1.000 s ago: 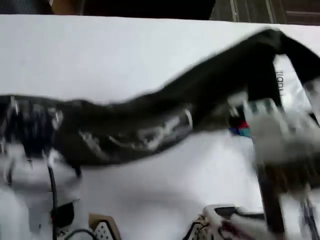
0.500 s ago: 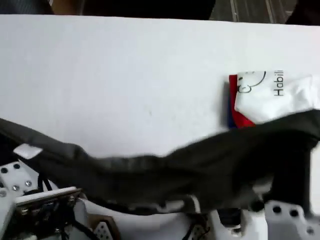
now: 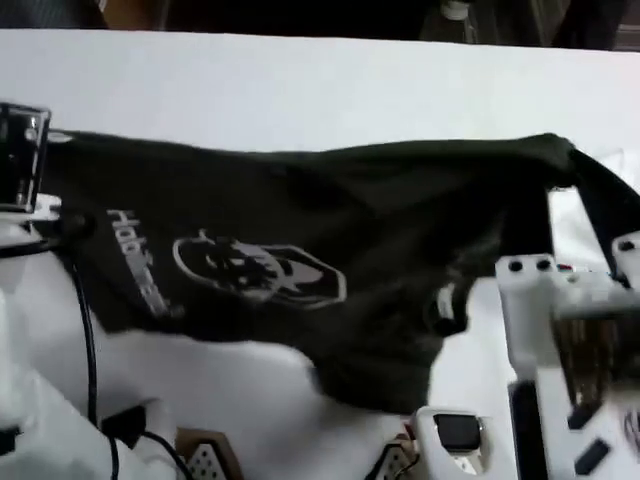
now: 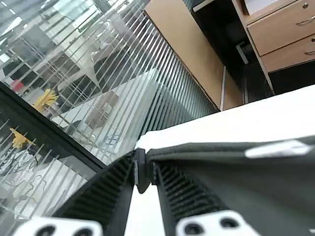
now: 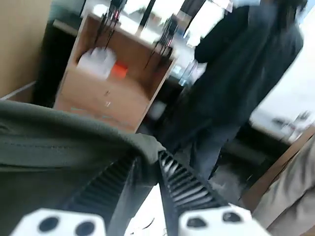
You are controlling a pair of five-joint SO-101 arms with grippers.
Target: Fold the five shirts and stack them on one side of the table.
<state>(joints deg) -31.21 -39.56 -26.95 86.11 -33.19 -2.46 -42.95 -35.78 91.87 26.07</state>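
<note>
A dark shirt (image 3: 300, 230) with a pale print hangs spread wide over the white table (image 3: 300, 90), print side up and stretched from left to right. My left gripper (image 4: 143, 169) is shut on the shirt's hem (image 4: 236, 172) at its left corner. At the right corner, my right gripper (image 5: 147, 160) is shut on a fold of the same shirt (image 5: 49, 142). A sleeve (image 3: 610, 205) droops down at the right. Behind that right edge, a strip of the folded white shirt (image 3: 572, 210) on the stack shows; the shirt hides the rest of the stack.
The arm bases and cables (image 3: 200, 455) sit along the front edge of the table. The right arm's white body (image 3: 560, 320) stands in front of the stack. Bare table lies behind the shirt along the far edge.
The shirt was a low, bunched band near the front edge half a second ago. Both grippers have lifted and stretched it out, so it now spreads flat with the print showing and covers the stack.
</note>
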